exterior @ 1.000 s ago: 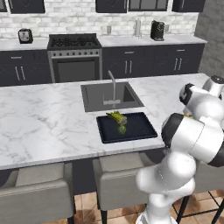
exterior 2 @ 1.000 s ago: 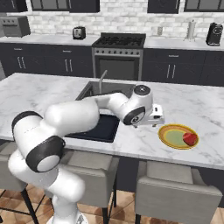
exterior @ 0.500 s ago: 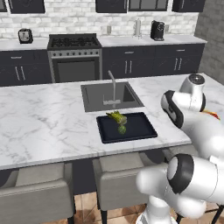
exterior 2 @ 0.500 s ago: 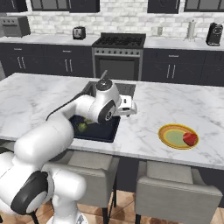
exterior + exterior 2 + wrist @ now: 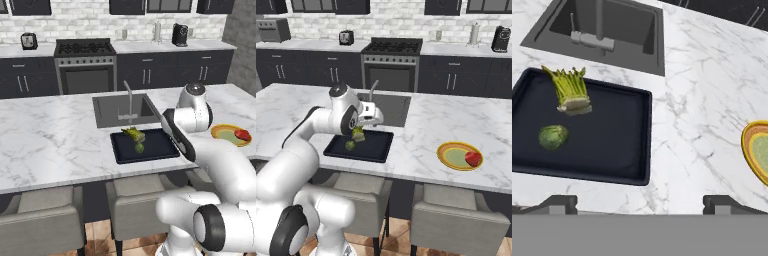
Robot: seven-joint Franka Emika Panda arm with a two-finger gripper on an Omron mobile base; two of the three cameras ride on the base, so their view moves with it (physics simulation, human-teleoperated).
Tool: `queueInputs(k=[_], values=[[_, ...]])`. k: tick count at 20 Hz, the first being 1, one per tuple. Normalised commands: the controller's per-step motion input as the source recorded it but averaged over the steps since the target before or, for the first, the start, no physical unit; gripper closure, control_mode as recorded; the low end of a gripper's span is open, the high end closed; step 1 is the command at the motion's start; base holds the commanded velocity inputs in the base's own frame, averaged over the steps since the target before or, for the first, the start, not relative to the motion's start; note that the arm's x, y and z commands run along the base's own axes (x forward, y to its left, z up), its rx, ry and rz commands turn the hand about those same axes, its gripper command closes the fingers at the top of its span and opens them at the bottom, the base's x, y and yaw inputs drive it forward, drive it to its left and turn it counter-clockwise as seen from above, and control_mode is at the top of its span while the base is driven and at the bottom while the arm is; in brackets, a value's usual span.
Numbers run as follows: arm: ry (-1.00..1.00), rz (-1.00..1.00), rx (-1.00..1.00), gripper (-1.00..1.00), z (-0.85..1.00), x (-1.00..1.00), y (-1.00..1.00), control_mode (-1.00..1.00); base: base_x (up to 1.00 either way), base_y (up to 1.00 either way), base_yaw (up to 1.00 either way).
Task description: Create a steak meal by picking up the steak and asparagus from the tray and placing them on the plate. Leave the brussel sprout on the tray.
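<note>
The black tray (image 5: pixel 376 145) (image 5: pixel 160 142) (image 5: pixel 612 130) lies on the island counter in front of the sink. On it are the asparagus (image 5: pixel 358 134) (image 5: pixel 133 134) (image 5: pixel 569 90) and, just nearer, the brussel sprout (image 5: pixel 349 145) (image 5: pixel 139 148) (image 5: pixel 553 136). The steak (image 5: pixel 473 158) (image 5: pixel 243 135) rests on the plate (image 5: pixel 443 152) (image 5: pixel 220 131) (image 5: pixel 747 145), further right on the counter. My gripper (image 5: pixel 375 117) (image 5: pixel 640 204) hovers above the tray's right part, open, with nothing between its widely spread fingertips (image 5: pixel 559 202).
The sink (image 5: pixel 117 110) (image 5: pixel 612 25) with its faucet (image 5: pixel 129 97) sits directly behind the tray. Bare marble counter (image 5: pixel 702 100) lies between tray and plate. Stools (image 5: pixel 456 215) stand under the island's near edge. A stove (image 5: pixel 393 47) is on the back wall.
The arm has swung left from above the plate back over the tray. The steak stays on the plate. The jaws have stayed open.
</note>
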Motion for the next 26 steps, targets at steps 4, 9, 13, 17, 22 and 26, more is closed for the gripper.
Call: queueInputs(k=[4, 9, 13, 17, 22, 26], values=[[0.06, 0.0, 0.0, -1.0, -0.01, 0.0, 0.76, -1.0, 0.0, 0.0, 0.0], [0.13, 0.01, 0.0, -1.0, -0.07, 0.03, 0.73, -1.0, 0.0, 0.0, 0.0], [0.15, 0.02, 0.03, -1.0, -0.08, 0.14, 0.64, -1.0, 0.0, 0.0, 0.0], [0.13, 0.02, 0.03, -1.0, -0.23, 0.39, 0.23, -1.0, 0.0, 0.0, 0.0], [0.12, 0.02, 0.0, -1.0, -0.37, 0.5, 0.0, -1.0, 0.0, 0.0, 0.0], [0.11, 0.03, 0.0, -1.0, -0.41, 0.53, 0.0, -1.0, 0.0, 0.0, 0.0]])
